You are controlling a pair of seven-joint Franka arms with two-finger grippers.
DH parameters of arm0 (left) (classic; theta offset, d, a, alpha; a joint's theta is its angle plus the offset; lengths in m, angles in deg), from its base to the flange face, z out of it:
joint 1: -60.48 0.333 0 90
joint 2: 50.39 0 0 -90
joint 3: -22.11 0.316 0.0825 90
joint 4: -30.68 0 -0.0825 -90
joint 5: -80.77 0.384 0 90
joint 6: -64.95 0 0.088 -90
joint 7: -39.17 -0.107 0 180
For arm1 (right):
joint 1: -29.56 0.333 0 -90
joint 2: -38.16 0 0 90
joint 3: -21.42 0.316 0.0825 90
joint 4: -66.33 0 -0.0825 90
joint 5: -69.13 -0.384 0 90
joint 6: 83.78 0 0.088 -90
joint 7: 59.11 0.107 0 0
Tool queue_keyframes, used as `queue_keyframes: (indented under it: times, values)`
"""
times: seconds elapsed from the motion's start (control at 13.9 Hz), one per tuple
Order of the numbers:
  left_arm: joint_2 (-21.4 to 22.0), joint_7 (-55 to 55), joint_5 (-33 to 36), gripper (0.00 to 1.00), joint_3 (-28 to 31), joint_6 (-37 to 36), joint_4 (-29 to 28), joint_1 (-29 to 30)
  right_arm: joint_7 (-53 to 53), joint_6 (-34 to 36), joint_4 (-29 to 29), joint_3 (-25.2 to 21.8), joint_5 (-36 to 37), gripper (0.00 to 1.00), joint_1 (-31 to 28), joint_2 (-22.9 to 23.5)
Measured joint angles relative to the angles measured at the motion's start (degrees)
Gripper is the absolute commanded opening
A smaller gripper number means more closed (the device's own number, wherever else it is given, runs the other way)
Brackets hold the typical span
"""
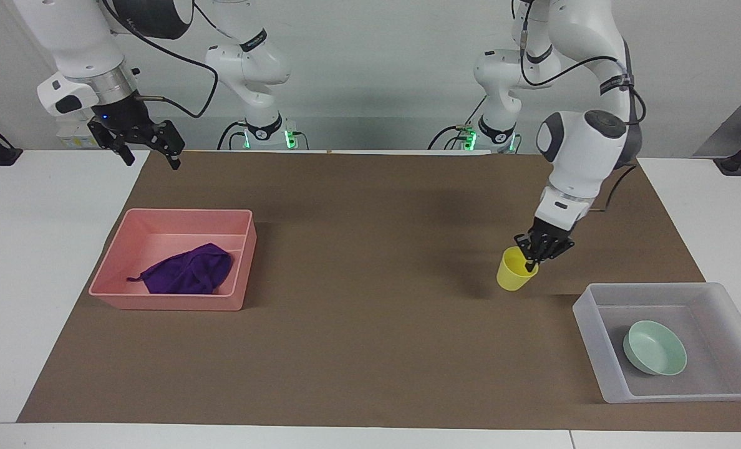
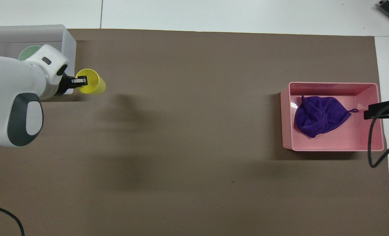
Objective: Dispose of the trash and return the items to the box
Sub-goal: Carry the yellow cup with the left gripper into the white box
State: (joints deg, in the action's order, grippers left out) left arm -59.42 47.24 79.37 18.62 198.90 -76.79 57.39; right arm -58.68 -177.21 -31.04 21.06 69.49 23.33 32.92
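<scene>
With the purple rag [image 1: 188, 272] already in the pink bin [image 1: 236, 262] and the green bowl [image 1: 655, 347] in the clear box [image 1: 589, 312], only the yellow cup [image 1: 513, 269] remains, apparently lifted, its rim clamped in the left gripper [image 1: 531, 264] beside that box, while the right gripper [image 1: 150, 155] waits open near the pink bin.

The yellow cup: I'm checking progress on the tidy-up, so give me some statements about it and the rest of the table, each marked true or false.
1. The left pincer is shut on the yellow cup. True.
2. The yellow cup is inside the translucent box. False: it is held over the brown mat, beside the box.
3. The mint-green bowl lies in the translucent box. True.
4. The purple cloth lies on the mat. False: it is in the pink bin.
5. The right pincer holds the cloth. False: it is open, holding nothing.
</scene>
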Motion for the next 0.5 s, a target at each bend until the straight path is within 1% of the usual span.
queue_keyframes:
  times: [0.22, 0.5]
  values:
    - [-4.9, -3.9, 0.8, 0.0, 0.1, -1.7, 7.7, 5.4, 0.0, 0.0, 0.0, 0.0, 0.0, 1.0, 0.0, 0.0]
    - [-13.9, -7.7, 0.8, 0.0, 0.0, -7.0, 21.3, 10.8, 0.0, 0.0, 0.0, 0.0, 0.0, 1.0, 0.0, 0.0]
